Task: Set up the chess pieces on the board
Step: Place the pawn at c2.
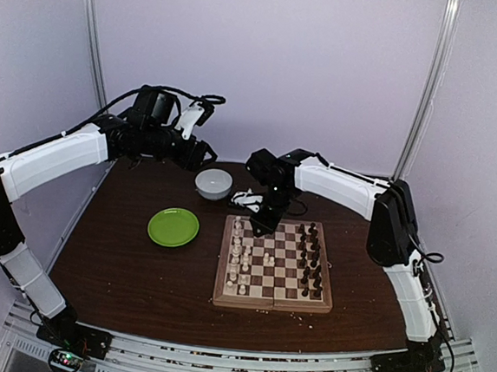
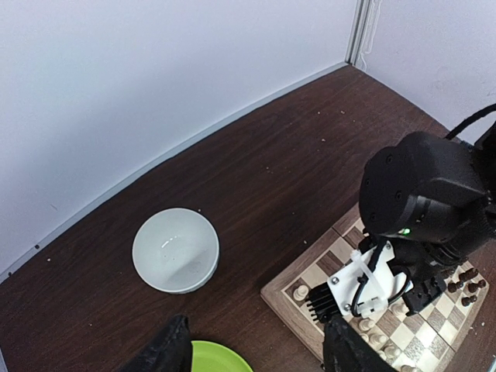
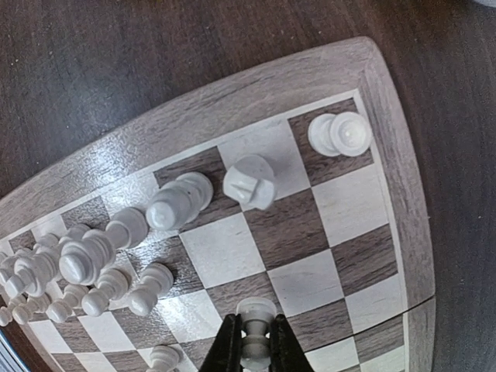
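Note:
The board (image 1: pixel 271 303) lies right of centre on the dark table. Cream-white chess pieces (image 1: pixel 241 255) stand along its left side and dark pieces (image 1: pixel 312 259) along its right side. My right gripper (image 1: pixel 264 225) hangs over the board's far left corner. In the right wrist view it (image 3: pixel 254 345) is shut on a white pawn (image 3: pixel 255 322), held just above the squares near the corner pieces (image 3: pixel 339 133). My left gripper (image 1: pixel 201 154) is raised at the back left, open and empty; its fingers (image 2: pixel 167 347) show wide apart.
A white bowl (image 1: pixel 214 184) sits behind the board, also in the left wrist view (image 2: pixel 175 249). A round green plate (image 1: pixel 173 227) lies left of the board. Pale crumbs dot the table. Walls close the back and sides.

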Tool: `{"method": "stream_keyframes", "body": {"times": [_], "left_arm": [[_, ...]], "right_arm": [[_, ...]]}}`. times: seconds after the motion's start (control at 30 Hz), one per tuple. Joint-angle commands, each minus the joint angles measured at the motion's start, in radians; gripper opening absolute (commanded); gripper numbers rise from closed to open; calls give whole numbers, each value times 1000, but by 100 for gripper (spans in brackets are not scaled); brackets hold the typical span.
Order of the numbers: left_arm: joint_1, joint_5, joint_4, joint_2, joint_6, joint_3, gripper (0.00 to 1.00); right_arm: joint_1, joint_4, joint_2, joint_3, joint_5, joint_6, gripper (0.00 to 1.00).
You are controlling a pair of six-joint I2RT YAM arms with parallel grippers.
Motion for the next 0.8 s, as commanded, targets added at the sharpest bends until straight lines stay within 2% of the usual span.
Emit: {"method": "stream_keyframes", "body": {"times": [0.0, 0.77], "left_arm": [[-3, 4, 14, -3, -1, 29, 59], [-3, 4, 13, -2, 1, 30, 59]], "right_arm": [[14, -28, 28, 25, -35, 10, 8], [38, -34, 110, 109, -37, 20, 10]]}}
